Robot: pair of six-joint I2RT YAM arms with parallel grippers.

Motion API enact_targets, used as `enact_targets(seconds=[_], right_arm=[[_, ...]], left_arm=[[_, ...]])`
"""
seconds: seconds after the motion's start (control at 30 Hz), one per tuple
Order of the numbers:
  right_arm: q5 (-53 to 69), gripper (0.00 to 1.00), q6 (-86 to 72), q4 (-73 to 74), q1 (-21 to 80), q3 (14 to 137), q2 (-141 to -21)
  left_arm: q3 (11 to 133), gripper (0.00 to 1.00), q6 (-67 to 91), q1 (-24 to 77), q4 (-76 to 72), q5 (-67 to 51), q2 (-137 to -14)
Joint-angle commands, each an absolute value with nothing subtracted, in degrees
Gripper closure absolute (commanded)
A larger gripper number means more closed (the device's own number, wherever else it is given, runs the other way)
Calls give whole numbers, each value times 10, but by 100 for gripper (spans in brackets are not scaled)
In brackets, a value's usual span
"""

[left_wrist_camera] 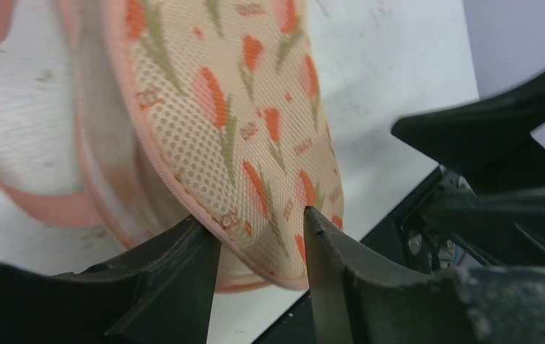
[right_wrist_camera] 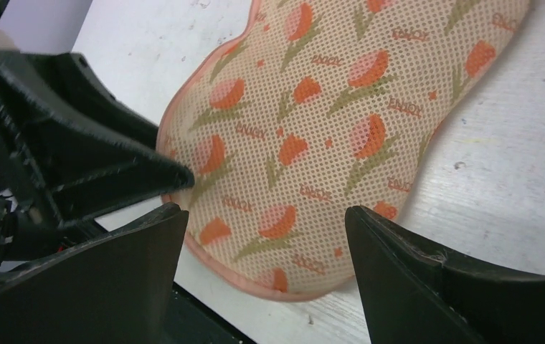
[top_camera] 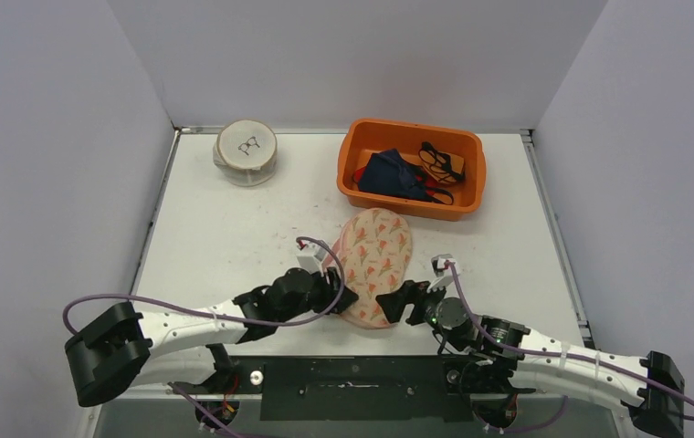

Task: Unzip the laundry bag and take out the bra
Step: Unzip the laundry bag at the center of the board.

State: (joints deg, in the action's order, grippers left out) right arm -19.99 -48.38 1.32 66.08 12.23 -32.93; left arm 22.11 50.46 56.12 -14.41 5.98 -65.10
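Note:
The laundry bag is a peach mesh pouch printed with orange tulips, lying near the table's front edge between both arms. My left gripper is at its near-left rim. In the left wrist view the bag has its zipped rim between the half-closed left gripper, the fingers opening around it. My right gripper is at the bag's near end. In the right wrist view that gripper stands wide open over the bag, touching nothing. The bra is hidden.
An orange bin at the back right holds dark clothes and a pair of glasses. A round white mesh case with a glasses mark on its lid stands at the back left. The black base rail runs just below the bag's near end.

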Motion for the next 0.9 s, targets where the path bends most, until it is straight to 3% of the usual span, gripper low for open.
enact_targets(seconds=[0.0, 0.1, 0.2, 0.37, 0.67, 0.87], right_arm=[[-254, 16, -468, 74, 663, 168, -302], [-287, 13, -470, 111, 662, 190, -294], [-296, 13, -460, 132, 663, 210, -291], [-264, 13, -408, 128, 663, 238, -321], [-222, 18, -311, 92, 687, 351, -537], [-248, 21, -262, 99, 733, 442, -682]], left_arm=[[240, 56, 509, 641, -232, 121, -676], [262, 50, 493, 677, -265, 121, -719], [283, 34, 481, 709, -255, 136, -731], [266, 18, 493, 723, -191, 191, -652], [173, 15, 575, 730, 74, 333, -291], [152, 15, 679, 729, 255, 433, -132]])
